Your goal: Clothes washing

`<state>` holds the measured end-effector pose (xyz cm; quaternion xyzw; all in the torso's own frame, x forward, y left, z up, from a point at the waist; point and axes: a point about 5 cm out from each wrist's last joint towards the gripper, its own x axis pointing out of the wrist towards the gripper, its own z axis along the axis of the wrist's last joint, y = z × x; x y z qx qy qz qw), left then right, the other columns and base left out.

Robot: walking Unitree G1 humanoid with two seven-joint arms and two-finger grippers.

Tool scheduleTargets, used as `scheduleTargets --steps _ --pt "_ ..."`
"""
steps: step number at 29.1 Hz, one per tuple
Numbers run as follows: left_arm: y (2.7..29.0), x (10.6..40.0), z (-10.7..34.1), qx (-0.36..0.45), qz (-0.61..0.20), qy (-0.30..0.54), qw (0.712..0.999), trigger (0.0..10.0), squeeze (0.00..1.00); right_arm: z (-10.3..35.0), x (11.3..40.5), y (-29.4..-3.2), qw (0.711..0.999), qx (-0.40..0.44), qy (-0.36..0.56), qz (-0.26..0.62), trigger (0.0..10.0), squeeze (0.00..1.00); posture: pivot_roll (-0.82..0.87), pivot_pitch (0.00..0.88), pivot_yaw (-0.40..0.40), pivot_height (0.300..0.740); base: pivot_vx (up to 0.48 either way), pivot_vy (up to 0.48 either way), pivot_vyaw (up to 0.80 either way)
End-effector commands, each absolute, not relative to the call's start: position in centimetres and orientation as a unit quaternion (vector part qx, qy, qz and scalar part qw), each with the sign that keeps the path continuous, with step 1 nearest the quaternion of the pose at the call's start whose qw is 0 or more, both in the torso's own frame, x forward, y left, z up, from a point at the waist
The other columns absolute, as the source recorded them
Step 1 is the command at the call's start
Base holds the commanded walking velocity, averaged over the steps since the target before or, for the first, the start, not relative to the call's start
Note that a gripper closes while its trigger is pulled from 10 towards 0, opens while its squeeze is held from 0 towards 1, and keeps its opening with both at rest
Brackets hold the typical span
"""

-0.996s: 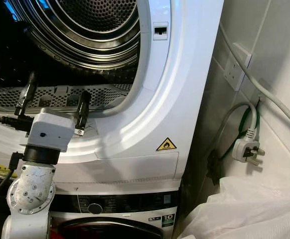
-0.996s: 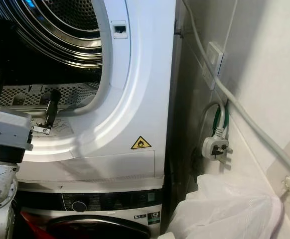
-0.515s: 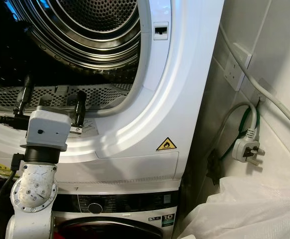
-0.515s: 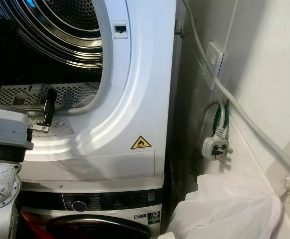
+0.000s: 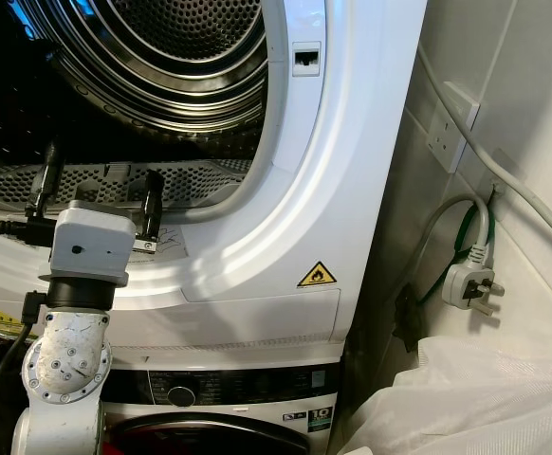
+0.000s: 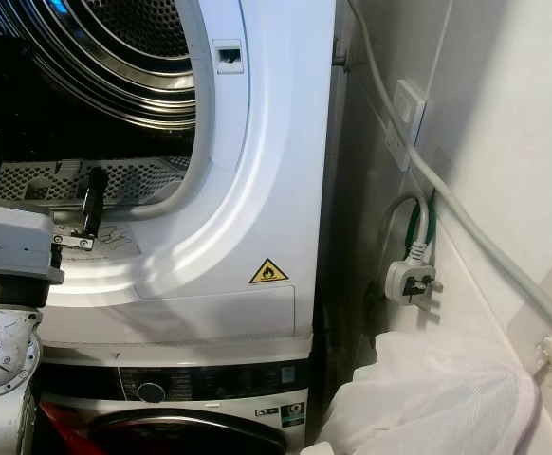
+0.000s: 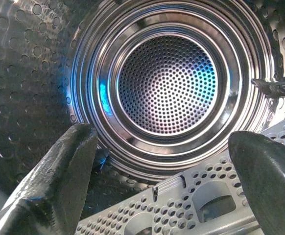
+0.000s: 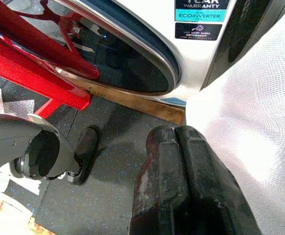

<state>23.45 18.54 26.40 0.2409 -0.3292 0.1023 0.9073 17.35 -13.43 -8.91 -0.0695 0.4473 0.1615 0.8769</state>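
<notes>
- The dryer [image 5: 352, 142] stands stacked on the washing machine [image 5: 229, 398], door open.
- The head views give the steel drum [image 5: 162, 47] from outside; the left wrist view looks straight down its perforated back.
- A white mesh laundry bag [image 6: 447, 398] lies to the right, beside the wall.
- The left gripper [image 5: 96, 194] sits at the drum's mouth, fingers spread, holding nothing.
- The right gripper [image 8: 181, 186] hangs near the floor, fingers pressed together.

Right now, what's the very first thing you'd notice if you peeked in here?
The big shiny drum full of little holes, inside the open dryer stacked on another machine. The left end effector is at its mouth, fingers apart, above the grey lint grille. To the right, an unplugged white plug dangles by the wall socket.
</notes>
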Motion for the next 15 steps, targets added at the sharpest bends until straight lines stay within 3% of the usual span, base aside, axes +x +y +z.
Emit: scheduleTargets --steps 1,15 --pt "18.74 23.35 26.79 0.239 0.108 -0.336 0.905 10.0 0.0 -8.96 17.24 -13.31 0.877 -0.065 0.449 0.16 10.0 0.0 0.12 0.0 0.058 0.74 -0.296 0.0 0.0" --pt "18.67 23.33 26.83 0.239 0.112 -0.337 0.904 10.0 0.0 -8.99 17.19 -13.4 0.875 -0.066 0.451 0.161 10.0 0.0 0.12 0.0 0.051 0.74 -0.283 0.0 0.0"
